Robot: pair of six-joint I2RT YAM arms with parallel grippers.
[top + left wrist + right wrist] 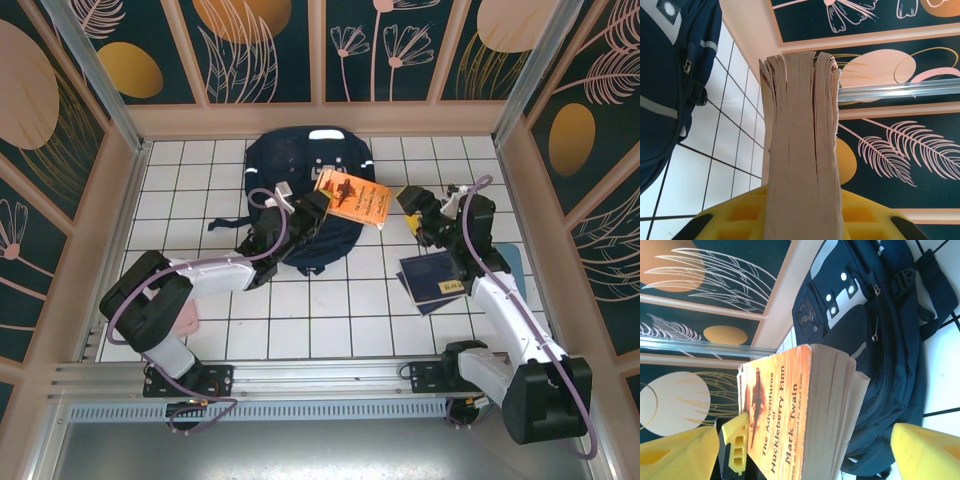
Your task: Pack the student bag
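With the left claw [316, 207] clamped on the paperback [354, 199] over the backpack [290, 160] at the tabletop's [330, 310] far middle, and the right claw [414, 208] spread apart alongside, hold it up while the right claw moves in and closes on its free end.

Matt navy woven cloth on the student bag [290, 165], with smooth grey-white patches and black webbing straps. Slightly glossy orange card cover on the paperback [352, 200]; rough, tan, uneven paper along its page edges. Shiny white tiled table [330, 310], dark grout. Matt yellow plastic fingers [927, 452] on the right gripper [805, 440]. Brushed metal rail [300, 372] at the near edge.
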